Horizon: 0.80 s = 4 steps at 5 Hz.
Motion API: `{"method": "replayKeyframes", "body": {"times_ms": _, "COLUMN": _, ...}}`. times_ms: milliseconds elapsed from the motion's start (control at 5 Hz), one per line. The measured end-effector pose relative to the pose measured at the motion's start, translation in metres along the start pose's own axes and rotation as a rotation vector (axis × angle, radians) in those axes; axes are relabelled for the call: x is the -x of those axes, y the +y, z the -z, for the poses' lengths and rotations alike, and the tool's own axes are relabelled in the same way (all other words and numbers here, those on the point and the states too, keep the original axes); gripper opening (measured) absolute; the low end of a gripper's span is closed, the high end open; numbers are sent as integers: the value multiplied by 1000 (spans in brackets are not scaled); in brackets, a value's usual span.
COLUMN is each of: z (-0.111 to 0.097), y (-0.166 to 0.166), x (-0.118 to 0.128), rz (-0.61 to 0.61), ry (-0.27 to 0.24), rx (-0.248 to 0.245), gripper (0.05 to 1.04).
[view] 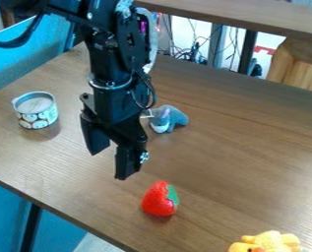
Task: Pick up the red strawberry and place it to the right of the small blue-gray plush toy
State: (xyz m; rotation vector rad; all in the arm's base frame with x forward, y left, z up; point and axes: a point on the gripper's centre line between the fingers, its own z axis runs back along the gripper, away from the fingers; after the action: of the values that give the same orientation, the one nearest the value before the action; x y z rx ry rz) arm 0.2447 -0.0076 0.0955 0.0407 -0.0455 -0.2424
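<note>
The brown counter is running beneath the black arm, whose gripper is hanging above it, jaws standing apart. A labelled can is sitting at left, a yellow toy is showing at bottom right, a red strawberry is resting nearest the gripper, and a grey-blue toy is lying behind it.

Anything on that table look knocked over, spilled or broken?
Nothing stands out. The can stands upright, the strawberry and the gray toy rest on the wooden table, and I see no spill or damage. The gripper hangs open above it.
</note>
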Motion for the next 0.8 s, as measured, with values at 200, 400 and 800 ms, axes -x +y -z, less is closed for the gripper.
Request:
{"method": "replayKeyframes", "body": {"times_ms": 200, "z": 6, "y": -1, "x": 3, "rz": 1, "ry": 24, "rx": 5, "gripper": 1001}}
{"method": "replayKeyframes", "body": {"times_ms": 400, "z": 15, "y": -7, "x": 8, "rz": 93, "ry": 32, "rx": 9, "gripper": 1001}}
{"method": "replayKeyframes", "body": {"times_ms": 800, "z": 24, "y": -30, "x": 11, "rz": 239, "ry": 22, "rx": 32, "gripper": 1001}}
